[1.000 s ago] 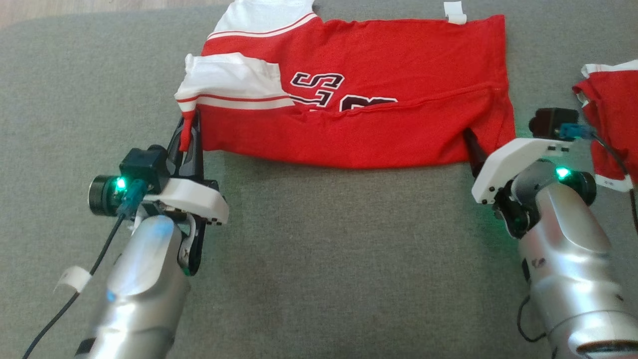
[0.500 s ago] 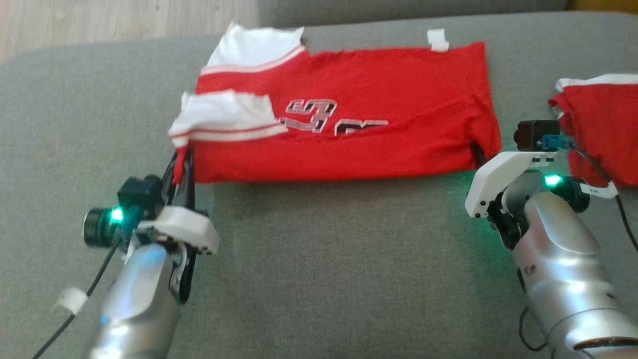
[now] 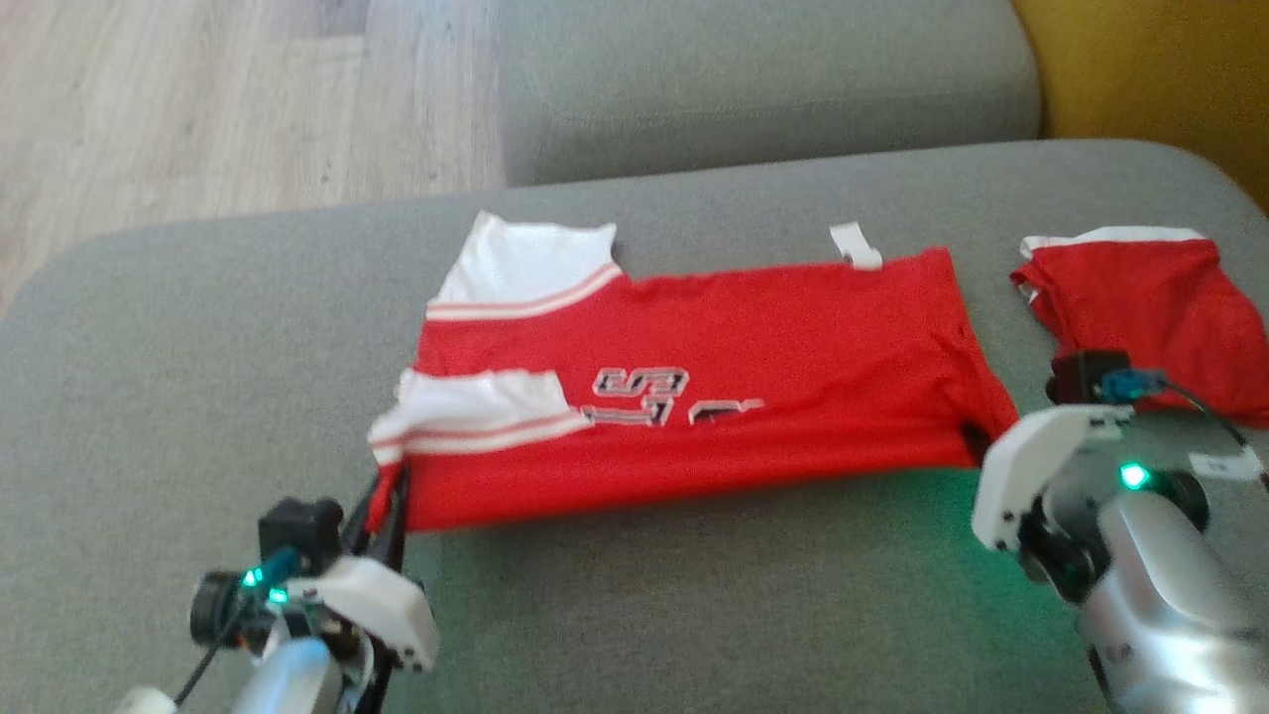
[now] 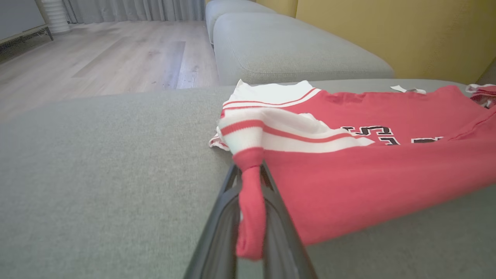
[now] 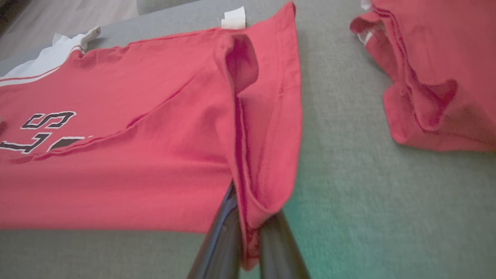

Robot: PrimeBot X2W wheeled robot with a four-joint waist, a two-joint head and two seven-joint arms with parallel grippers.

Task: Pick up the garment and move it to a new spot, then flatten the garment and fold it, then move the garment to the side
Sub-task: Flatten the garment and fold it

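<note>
The garment (image 3: 744, 397) is a red shirt with white striped sleeves and dark lettering, lying folded lengthwise on the grey cushion (image 3: 198, 377). My left gripper (image 3: 387, 496) is shut on its near left corner, and the left wrist view shows red cloth (image 4: 250, 201) pinched between the dark fingers (image 4: 221, 217). My right gripper (image 3: 977, 436) is shut on the near right corner. In the right wrist view the doubled hem (image 5: 248, 182) runs down between the two fingers (image 5: 219, 240), and the rest of the garment (image 5: 135, 155) spreads to the left.
A second red garment (image 3: 1150, 307) lies crumpled on the cushion just beyond my right gripper. A grey back cushion (image 3: 753, 89) stands beyond. Wooden floor (image 3: 198, 109) lies past the cushion's left edge, and a yellow wall (image 3: 1170, 79) rises at the far right.
The right gripper has shut on the garment's near right corner. The head camera has tilted up, so the whole picture has shifted down. The left gripper keeps its hold.
</note>
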